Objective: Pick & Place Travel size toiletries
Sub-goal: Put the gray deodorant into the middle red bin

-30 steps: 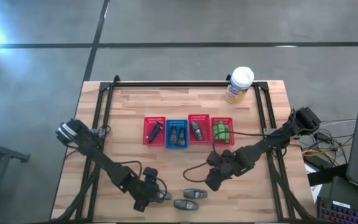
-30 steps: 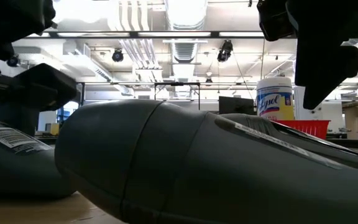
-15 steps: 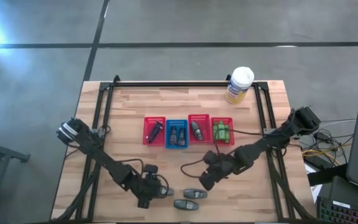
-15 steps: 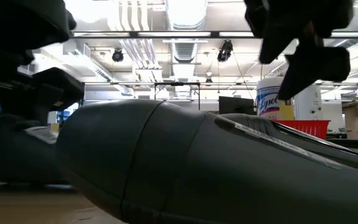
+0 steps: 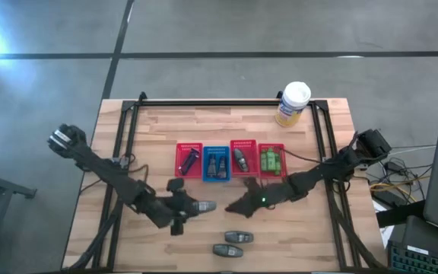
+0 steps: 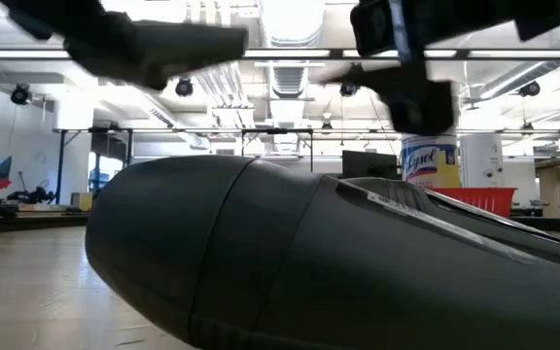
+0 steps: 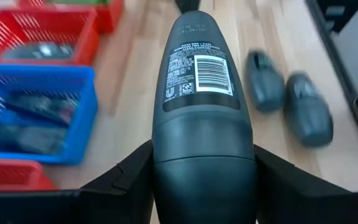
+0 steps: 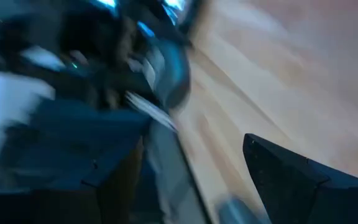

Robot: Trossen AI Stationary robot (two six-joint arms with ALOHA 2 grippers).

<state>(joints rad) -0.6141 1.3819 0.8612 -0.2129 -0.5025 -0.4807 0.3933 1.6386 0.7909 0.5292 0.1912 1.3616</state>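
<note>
My left gripper point(image 5: 191, 206) is shut on a grey oval bottle point(image 5: 206, 206), above the table's near middle. My right gripper point(image 5: 234, 207) hovers just to the right of that bottle's free end, fingers open and touching nothing. Two more grey oval bottles point(image 5: 236, 237) point(image 5: 225, 250) lie on their sides near the near edge. The closer one fills the low view point(image 6: 290, 262). Three bright green bottles point(image 5: 272, 160) sit in the rightmost red basket. Small dark bottles point(image 5: 216, 165) lie in the blue basket, a grey bottle point(image 5: 239, 158) in the red basket beside it, and a dark razor point(image 5: 188, 160) in the leftmost red basket. My left gripper pinches the grey bottle's rounded cap end point(image 7: 204, 171) between its two fingers point(image 7: 126, 180). The fingers come level from the table's left and lie along the bottle. The labelled body point(image 7: 199, 74) sticks out ahead of them toward the right, lifted clear of the table.
A row of mesh baskets point(image 5: 204, 176) crosses the table's middle. A white-and-yellow canister point(image 5: 293, 103) stands at the far right edge. A black frame point(image 5: 128, 129) runs along the table's left, far and right sides. Bare wood lies between the baskets and the two loose bottles.
My left gripper has lifted the grey bottle off the table near the near edge and carried it up and toward the far edge. The bottle now hangs clear. My right gripper has moved toward the table's left, closing in on the held bottle's free end.
</note>
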